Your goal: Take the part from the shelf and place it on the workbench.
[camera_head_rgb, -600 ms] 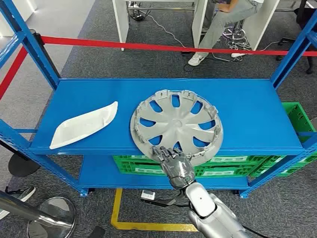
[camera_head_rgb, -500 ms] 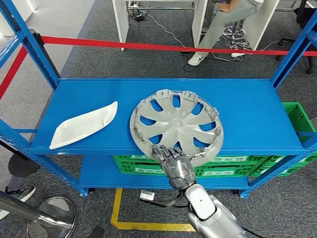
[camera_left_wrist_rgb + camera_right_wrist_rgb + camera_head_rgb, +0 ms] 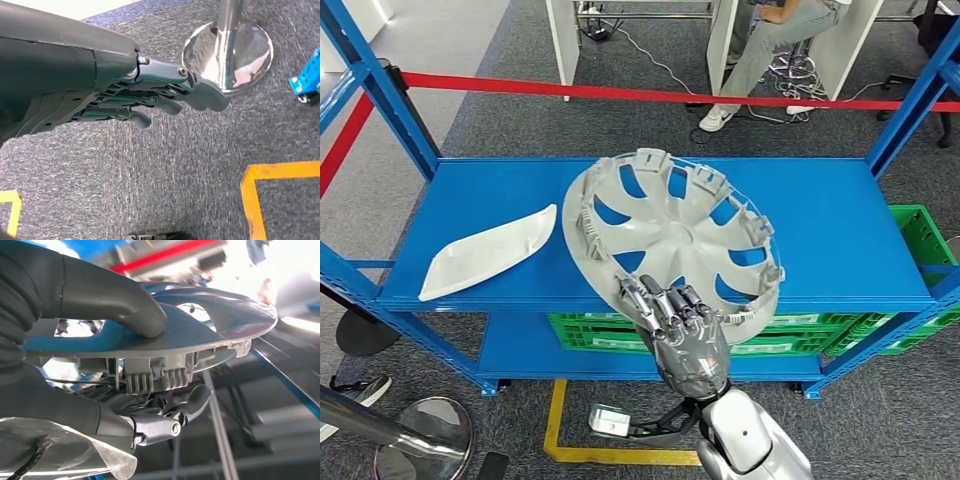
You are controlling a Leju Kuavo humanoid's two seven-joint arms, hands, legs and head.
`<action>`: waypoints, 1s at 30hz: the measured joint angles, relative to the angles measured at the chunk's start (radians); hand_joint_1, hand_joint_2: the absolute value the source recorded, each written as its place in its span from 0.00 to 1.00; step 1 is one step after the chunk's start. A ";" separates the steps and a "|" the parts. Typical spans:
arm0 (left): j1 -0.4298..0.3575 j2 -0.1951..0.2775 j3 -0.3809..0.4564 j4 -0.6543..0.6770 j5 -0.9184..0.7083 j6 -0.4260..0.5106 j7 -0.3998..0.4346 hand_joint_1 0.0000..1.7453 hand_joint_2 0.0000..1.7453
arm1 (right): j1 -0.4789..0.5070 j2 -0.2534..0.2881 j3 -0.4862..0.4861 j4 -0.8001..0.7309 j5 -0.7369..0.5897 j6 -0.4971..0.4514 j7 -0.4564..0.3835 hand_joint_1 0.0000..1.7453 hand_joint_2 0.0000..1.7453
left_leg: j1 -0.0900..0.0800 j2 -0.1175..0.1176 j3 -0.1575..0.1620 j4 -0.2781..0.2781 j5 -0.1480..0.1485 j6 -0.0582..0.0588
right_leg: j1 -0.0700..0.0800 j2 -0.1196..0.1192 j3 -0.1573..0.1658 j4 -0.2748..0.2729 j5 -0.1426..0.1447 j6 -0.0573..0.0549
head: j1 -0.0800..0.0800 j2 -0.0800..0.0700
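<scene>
Low in the frame's centre, my right robot hand [image 3: 681,338] clamps the near rim of the silver plastic spoked wheel cover [image 3: 675,240], thumb on one face and fingers on the other. My left robot hand [image 3: 158,97] hangs over grey carpet, fingers straight, close together, holding nothing. The cover tilts, near edge raised off the blue metal shelf [image 3: 818,230]; I cannot tell whether its far edge touches. The lift step is in hand; next comes pulling it clear and turning toward the table, which I cannot see. Left lies a white curved plastic panel [image 3: 487,251].
</scene>
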 joint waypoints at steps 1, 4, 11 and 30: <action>0.000 0.000 0.004 0.000 0.001 0.004 -0.001 0.00 1.00 | 0.002 0.000 -0.002 -0.017 0.000 0.000 -0.012 1.00 1.00 | 0.000 0.000 0.000 0.000 0.000 0.000 | 0.000 0.000 0.000 0.000 0.000 0.000 | 0.000 0.000; -0.001 0.000 0.016 0.000 0.004 0.009 -0.004 0.00 1.00 | 0.014 0.000 -0.010 -0.063 0.000 0.000 -0.047 1.00 1.00 | 0.000 0.000 0.000 0.000 0.000 0.000 | 0.000 -0.001 0.000 0.000 0.000 0.000 | 0.000 0.000; -0.001 0.001 0.042 0.000 0.022 0.018 -0.016 0.00 1.00 | 0.052 0.018 -0.046 -0.156 0.001 0.000 -0.187 1.00 1.00 | 0.000 0.000 0.000 0.000 0.000 0.000 | 0.000 0.000 0.000 0.000 0.000 0.000 | 0.000 0.000; 0.004 0.001 0.080 0.000 0.038 0.010 -0.090 0.00 1.00 | 0.082 0.064 -0.025 -0.245 0.000 0.000 -0.159 1.00 1.00 | -0.001 0.000 0.000 0.001 0.000 0.000 | 0.000 -0.001 0.001 0.000 0.000 0.000 | 0.000 0.000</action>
